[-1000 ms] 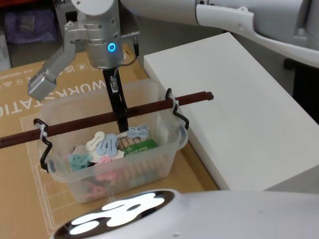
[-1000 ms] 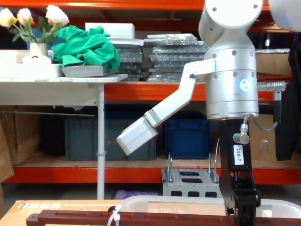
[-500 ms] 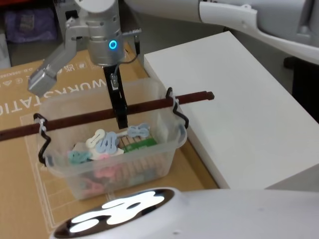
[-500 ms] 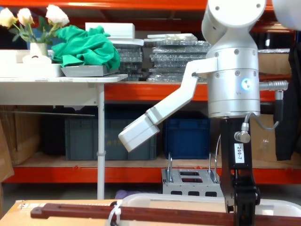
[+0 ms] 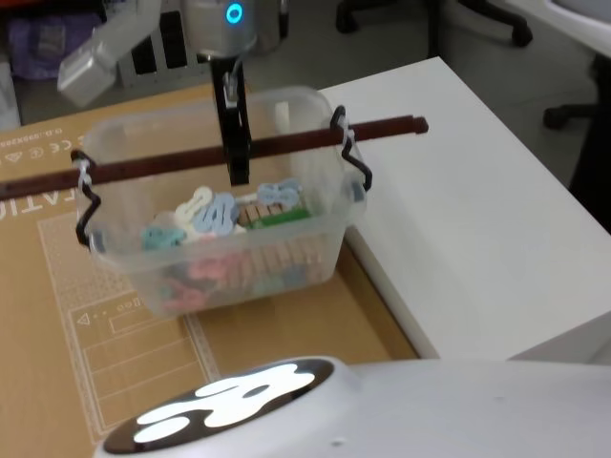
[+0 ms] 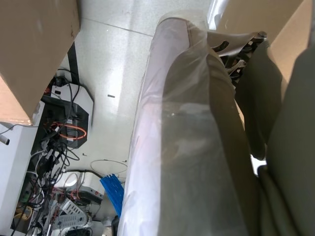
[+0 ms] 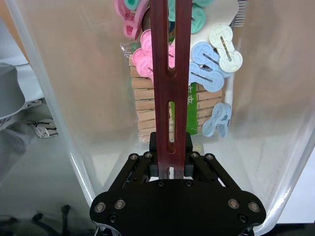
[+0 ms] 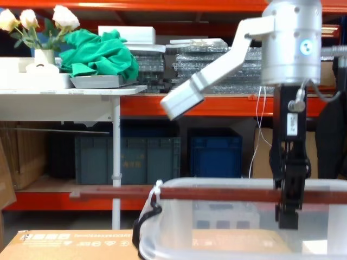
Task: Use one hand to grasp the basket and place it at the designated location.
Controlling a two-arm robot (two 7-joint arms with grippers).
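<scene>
The basket (image 5: pixel 239 272) hung in the air just beside the white block (image 5: pixel 458 219), its end nearest the block drawn up against the block's edge, though I could not tell whether the two touched; a second earlier it had sat low on the cardboard sheet (image 5: pixel 57 315) that lay against the block's side, and now it had plainly come up off it; seen from chest height, rim and bar had climbed from the bottom of sight to well above it, with the clear wall showing beneath. The dark red handle (image 5: pixel 296 141) ran nearly level across the rim, one tip reaching out over the block, the white zip tie (image 5: pixel 84 174) binding it at the end away from the block; the coloured clips (image 5: pixel 215 215) lay heaped in the bottom. The right gripper (image 5: pixel 238 172) came straight down onto the handle about midway along, jaws pressed together on the bar from both sides, pinching it. The left arm took no part, its wrist turned toward the floor and a tangle of cables (image 6: pixel 59 132). To my eye the lift was still going on and the load balanced; what remained after it was the carry across and the setting down, most likely on the block.
</scene>
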